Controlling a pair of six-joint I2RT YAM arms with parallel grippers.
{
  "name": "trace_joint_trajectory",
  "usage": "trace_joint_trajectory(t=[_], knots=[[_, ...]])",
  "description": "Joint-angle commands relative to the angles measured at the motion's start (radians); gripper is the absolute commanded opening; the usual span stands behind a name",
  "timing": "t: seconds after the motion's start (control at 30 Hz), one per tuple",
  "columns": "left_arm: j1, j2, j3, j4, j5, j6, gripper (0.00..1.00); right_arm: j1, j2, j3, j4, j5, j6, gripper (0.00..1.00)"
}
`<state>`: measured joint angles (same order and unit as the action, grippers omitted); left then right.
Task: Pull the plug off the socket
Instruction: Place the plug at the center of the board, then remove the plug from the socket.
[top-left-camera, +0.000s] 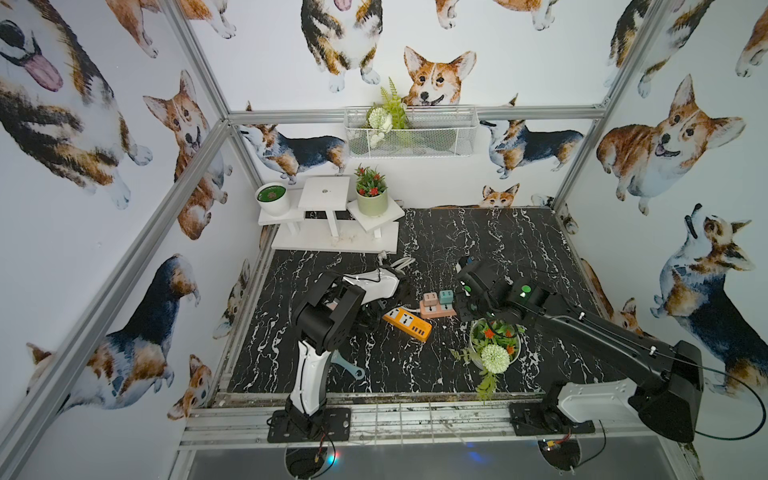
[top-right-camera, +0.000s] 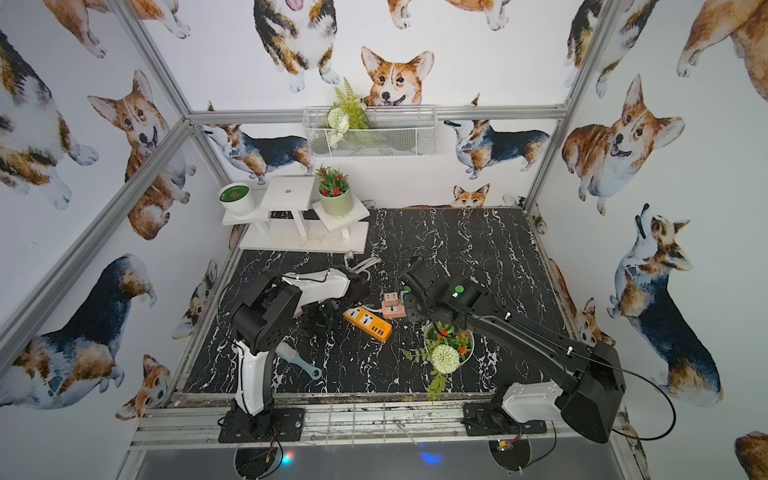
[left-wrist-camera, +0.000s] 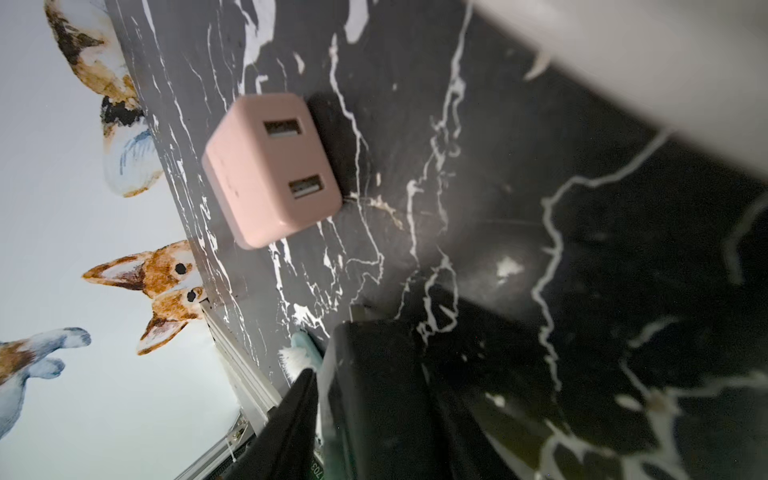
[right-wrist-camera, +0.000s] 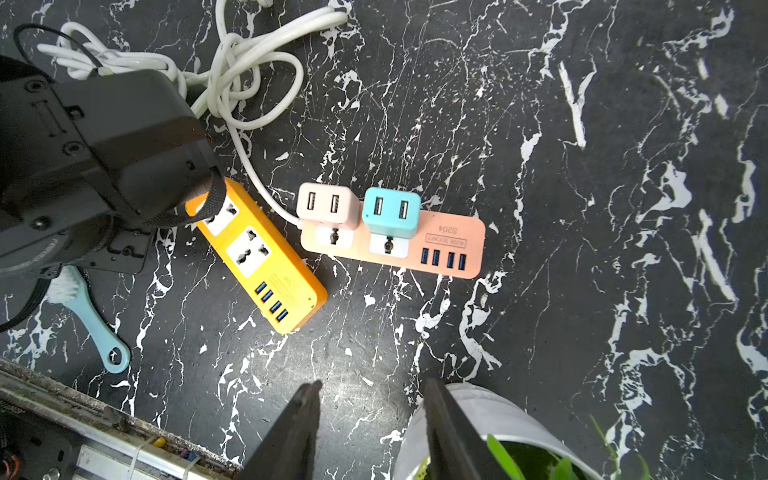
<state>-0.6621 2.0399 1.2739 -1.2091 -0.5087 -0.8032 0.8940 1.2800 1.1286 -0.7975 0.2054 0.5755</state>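
Top view first. The pink strip (top-left-camera: 436, 311) lies at centre frame, with a pink plug (top-left-camera: 430, 297) and a blue plug (top-left-camera: 447, 296) seated side by side in it. An orange strip (top-left-camera: 407, 325) sits just left, its sockets bare. The table (top-left-camera: 498, 249) is black marble-print and looks hard and smooth, so that light strip will likely slide or lift unless pinned. Corgi-print walls (top-left-camera: 83, 124) box the place in. A flower pot (top-left-camera: 494, 347) crowds the strip from below.

Left wrist now. A loose plug (left-wrist-camera: 270, 170), pink, lies alone on the table, upper left of centre. The left tool (left-wrist-camera: 386, 365) shows two dark fingers (left-wrist-camera: 361, 395) at the bottom, clear of that plug. They're part open.

Right wrist. The right tool (right-wrist-camera: 372, 428) is at bottom centre, jaws parted and empty, with both seated plugs mid-frame above it. They're small glossy cubes, light, rigid and probably slippery, held by pin friction. I'd pinch the flat side faces and pull straight off the strip.
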Motion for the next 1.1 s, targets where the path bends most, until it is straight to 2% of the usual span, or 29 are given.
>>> trace_joint_trajectory(t=[0.0, 0.17, 0.5, 0.7, 0.9, 1.07], knots=[[0.000, -0.017, 0.008, 0.035, 0.028, 0.010, 0.45, -0.003, 0.001, -0.002, -0.014, -0.003, 0.015, 0.47], [0.001, -0.055, 0.010, 0.027, 0.042, 0.013, 0.58, -0.005, 0.009, 0.002, -0.013, -0.004, 0.018, 0.48], [0.001, -0.131, 0.046, -0.002, 0.057, 0.019, 0.74, -0.063, 0.012, 0.013, -0.021, -0.033, 0.011, 0.48], [0.001, -0.179, 0.081, -0.015, 0.063, 0.030, 0.78, -0.118, 0.009, 0.027, -0.059, -0.046, 0.000, 0.48], [0.001, -0.283, 0.152, 0.000, 0.109, 0.081, 0.81, -0.218, 0.029, 0.050, -0.121, -0.097, -0.018, 0.48], [0.004, -0.372, 0.198, 0.144, 0.256, 0.223, 0.82, -0.299, 0.095, 0.089, -0.182, -0.178, -0.035, 0.47]])
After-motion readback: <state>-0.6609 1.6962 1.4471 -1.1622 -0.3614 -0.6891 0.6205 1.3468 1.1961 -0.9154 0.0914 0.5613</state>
